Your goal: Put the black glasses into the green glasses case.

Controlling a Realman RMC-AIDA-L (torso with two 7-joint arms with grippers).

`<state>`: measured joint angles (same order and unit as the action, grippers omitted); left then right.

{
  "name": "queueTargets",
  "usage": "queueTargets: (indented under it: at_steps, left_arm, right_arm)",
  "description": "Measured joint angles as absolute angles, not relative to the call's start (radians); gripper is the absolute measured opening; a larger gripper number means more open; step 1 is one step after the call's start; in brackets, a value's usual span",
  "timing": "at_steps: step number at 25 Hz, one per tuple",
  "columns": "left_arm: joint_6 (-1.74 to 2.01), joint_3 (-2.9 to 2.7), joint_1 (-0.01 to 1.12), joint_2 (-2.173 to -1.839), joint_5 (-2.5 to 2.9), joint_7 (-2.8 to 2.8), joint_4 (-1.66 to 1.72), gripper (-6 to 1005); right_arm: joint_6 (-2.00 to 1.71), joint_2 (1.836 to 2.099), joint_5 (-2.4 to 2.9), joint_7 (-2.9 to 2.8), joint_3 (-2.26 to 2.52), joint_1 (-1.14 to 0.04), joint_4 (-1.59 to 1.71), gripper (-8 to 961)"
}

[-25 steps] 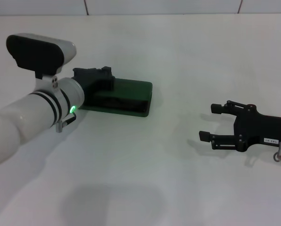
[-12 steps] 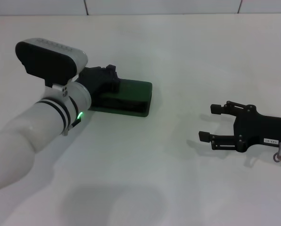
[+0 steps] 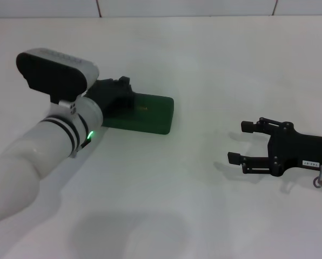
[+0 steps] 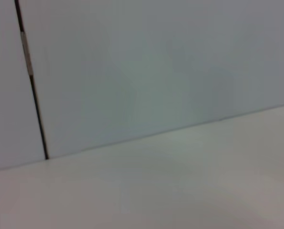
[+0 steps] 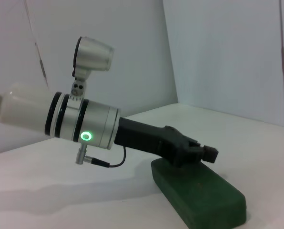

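Although the glasses are not showing in any view, we are judging the task to be near its end: the case (image 3: 142, 112) is lying flat on the bench (image 3: 215, 65) with its lid down, so the glasses are either inside it or out of sight, and we cannot tell which. We are resting our left hand (image 3: 113, 93) on the lid at the end of the case nearest our left arm, which the right wrist view (image 5: 192, 151) is showing as the black hand pressing down on the green top (image 5: 204, 193). Whether that hand's fingers are apart or together we cannot tell, since the arm is covering them from above and the side view is showing only their outline. We are taking the step in hand to be pressing the lid fully closed; what is left, as we are judging it, is lifting the left hand away. Our right hand (image 3: 241, 141) is holding still just above the bench well apart from the case, its fingers spread and gripping nothing. Nothing else is sitting on the bench near the case, so nothing is standing in our way. The left wrist view is showing only bare wall and bench.
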<state>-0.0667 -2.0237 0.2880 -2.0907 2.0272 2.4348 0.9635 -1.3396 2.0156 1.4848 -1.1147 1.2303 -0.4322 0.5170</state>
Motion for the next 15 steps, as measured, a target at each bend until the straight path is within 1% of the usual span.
queueTargets:
  at_steps: [3, 5, 7, 10, 13, 15]
  left_arm:
    - [0.007, -1.994, 0.282, -2.082, 1.988, 2.451, 1.033, 109]
    - [0.148, -1.916, 0.284, -2.072, 1.939, 2.455, 1.098, 109]
    - [0.356, -1.783, 0.322, -2.069, 1.868, 2.442, 1.109, 110]
    - [0.713, -1.529, 0.417, -2.07, 1.696, 2.311, 1.002, 111]
    - [1.003, -1.266, 0.511, -2.071, 1.466, 1.987, 0.746, 111]
    - [1.121, -1.15, 0.536, -2.067, 1.39, 1.8, 0.619, 112]
  right_arm:
    - [-1.344, 2.016, 1.484, -1.116, 1.23, -0.43, 0.517, 872]
    - [-1.348, 2.016, 1.484, -1.117, 1.229, -0.429, 0.517, 872]
    - [-1.353, 2.016, 1.484, -1.118, 1.229, -0.43, 0.517, 872]
    - [-1.355, 2.016, 1.484, -1.118, 1.231, -0.437, 0.517, 872]
    - [-1.358, 2.017, 1.484, -1.118, 1.231, -0.438, 0.517, 872]
    - [-1.358, 2.017, 1.483, -1.114, 1.23, -0.438, 0.517, 872]
